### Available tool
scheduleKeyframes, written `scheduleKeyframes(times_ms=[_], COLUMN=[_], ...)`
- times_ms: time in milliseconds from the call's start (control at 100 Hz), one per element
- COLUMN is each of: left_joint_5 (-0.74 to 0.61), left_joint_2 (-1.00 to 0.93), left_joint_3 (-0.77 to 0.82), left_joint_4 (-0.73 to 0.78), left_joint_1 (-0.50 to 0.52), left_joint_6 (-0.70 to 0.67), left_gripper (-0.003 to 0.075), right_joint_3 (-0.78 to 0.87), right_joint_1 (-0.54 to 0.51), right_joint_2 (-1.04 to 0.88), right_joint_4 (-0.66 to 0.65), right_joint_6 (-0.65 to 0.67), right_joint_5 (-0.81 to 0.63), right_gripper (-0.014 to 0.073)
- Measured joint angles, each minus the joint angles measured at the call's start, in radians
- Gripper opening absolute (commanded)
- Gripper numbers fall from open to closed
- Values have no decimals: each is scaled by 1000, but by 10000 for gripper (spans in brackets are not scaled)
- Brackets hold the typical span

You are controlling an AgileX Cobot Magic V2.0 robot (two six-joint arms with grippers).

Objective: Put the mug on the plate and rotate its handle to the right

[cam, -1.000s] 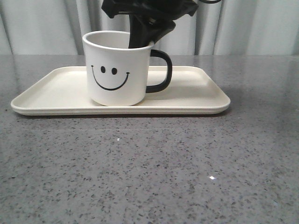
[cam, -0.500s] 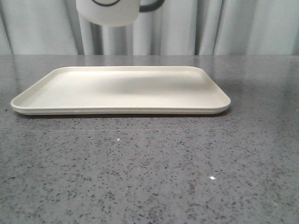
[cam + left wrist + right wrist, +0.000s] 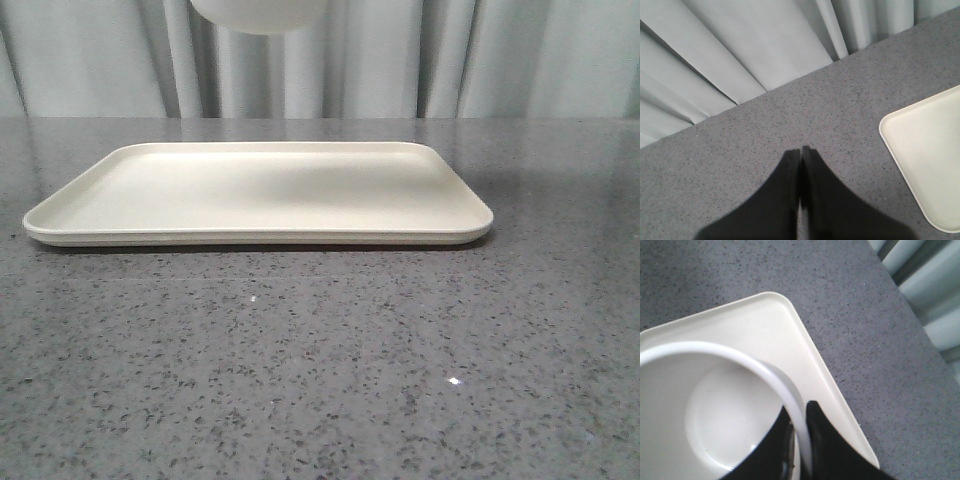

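Observation:
The white mug [image 3: 258, 14] hangs high above the plate [image 3: 260, 190]; only its base shows at the top edge of the front view. In the right wrist view my right gripper [image 3: 801, 412] is shut on the mug's rim [image 3: 740, 356], one finger inside the cup and one outside, with the plate [image 3: 805, 365] below. The handle is out of view. The left gripper [image 3: 801, 150] is shut on nothing, over bare counter beside a corner of the plate [image 3: 925, 150].
Grey speckled counter [image 3: 320, 360] runs all around the plate. Pale curtains [image 3: 500, 55] hang close behind the far edge of the counter.
Earlier the mug stood on the plate with its handle to the right. The right gripper has lifted it straight up, and it has almost left the top of the front view.

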Motion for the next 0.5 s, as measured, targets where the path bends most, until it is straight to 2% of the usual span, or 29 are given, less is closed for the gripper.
scheduleKeyframes(times_ms=[500], left_joint_5=[0], left_joint_2=[0], left_joint_3=[0], left_joint_4=[-4], left_joint_1=[0], left_joint_6=[0], left_gripper=[-20], right_joint_3=[0], right_joint_1=[-19], right_joint_2=[147], right_joint_4=[-7], right_joint_6=[37], right_joint_5=[0], right_gripper=[-64])
